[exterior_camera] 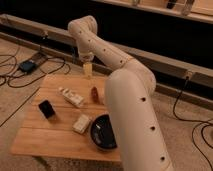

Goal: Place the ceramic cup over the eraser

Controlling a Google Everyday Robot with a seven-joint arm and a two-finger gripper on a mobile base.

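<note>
The ceramic cup (88,70), small and cream-coloured, is upright at the far edge of the wooden table (47,142). My gripper (87,62) hangs straight above it, pointing down, its jaws spread wide. Whether they touch the cup I cannot tell. The eraser (46,108), a small black block, lies on the left part of the table, well to the near left of the cup and gripper. My white arm comes in from the lower right and arches over the table's right side.
A long white bar (71,96) and a small brown object (94,93) lie mid-table. A pale block (81,123) sits beside a wide black bowl (103,132) near the front. Cables and a power box (26,65) lie on the floor to the left.
</note>
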